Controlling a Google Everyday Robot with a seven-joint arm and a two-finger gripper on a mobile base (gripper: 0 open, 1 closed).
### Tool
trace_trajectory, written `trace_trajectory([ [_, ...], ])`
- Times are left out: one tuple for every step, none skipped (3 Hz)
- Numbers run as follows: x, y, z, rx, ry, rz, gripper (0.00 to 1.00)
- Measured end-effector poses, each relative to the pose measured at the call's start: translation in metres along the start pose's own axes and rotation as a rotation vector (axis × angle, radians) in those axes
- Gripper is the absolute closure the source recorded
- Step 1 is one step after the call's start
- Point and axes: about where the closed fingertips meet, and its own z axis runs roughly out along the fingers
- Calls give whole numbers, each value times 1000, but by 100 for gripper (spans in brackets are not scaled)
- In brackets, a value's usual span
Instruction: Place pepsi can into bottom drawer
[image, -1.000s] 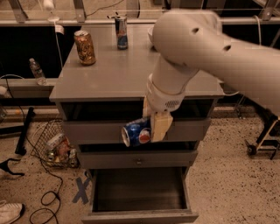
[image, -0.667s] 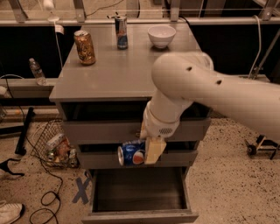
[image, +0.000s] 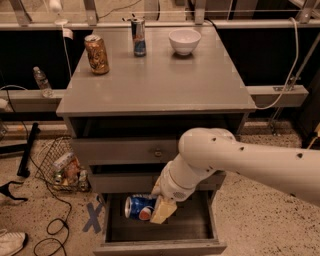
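The pepsi can (image: 137, 207) is blue with a red-white-blue logo and lies on its side, held low over the open bottom drawer (image: 160, 247). My gripper (image: 156, 209) is shut on the can, with a cream finger (image: 163, 210) across its right end. The white arm reaches down from the right in front of the cabinet. The drawer's dark floor shows around the can. I cannot tell whether the can touches the floor.
On the grey cabinet top (image: 200, 85) stand a gold-brown can (image: 96, 54), a slim blue-silver can (image: 139, 36) and a white bowl (image: 184, 40). Two knobbed drawers (image: 125, 149) sit above. A wire basket (image: 60, 165) and cables lie on the floor at left.
The arm has lowered the can from in front of the middle drawer down into the open bottom drawer. The bowl on the cabinet top has come into view.
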Motion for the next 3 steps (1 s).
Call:
trace_trajectory([
  [2, -9, 45, 28, -153, 56, 100],
  [1, -12, 80, 65, -315, 114, 100],
  [9, -14, 95, 75, -360, 149, 100],
])
